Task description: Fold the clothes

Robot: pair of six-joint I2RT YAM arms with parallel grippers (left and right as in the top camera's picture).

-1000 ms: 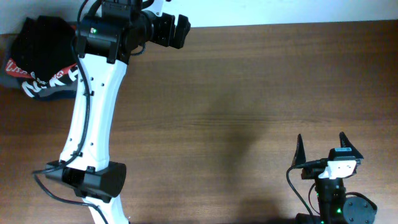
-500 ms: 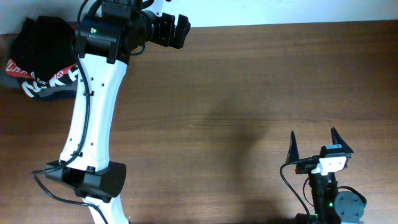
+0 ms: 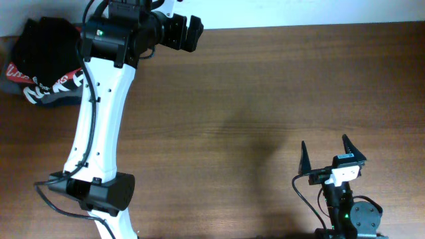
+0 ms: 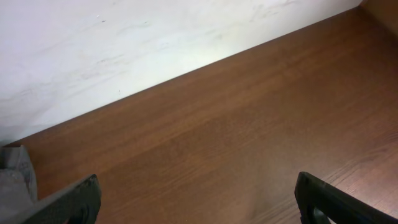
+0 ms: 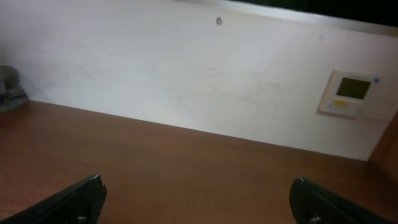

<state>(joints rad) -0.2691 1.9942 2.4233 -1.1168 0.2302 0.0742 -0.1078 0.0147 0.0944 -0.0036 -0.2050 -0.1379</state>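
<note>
The right end effector (image 3: 324, 143), spread wide and empty, is drifting leftward over the table (image 3: 265, 86) while the left end effector (image 3: 184, 32), also released, is idling near the black clothes (image 3: 43, 36) bunched in the far left corner, so folding is still waiting.

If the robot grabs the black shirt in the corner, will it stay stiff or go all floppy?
Probably floppy: the black shirt sits crumpled in soft folds. It may also tug the red shirt bunched against it.

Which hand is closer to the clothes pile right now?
The left hand, up beside the black garment; the right hand sits far off toward the opposite corner.
</note>
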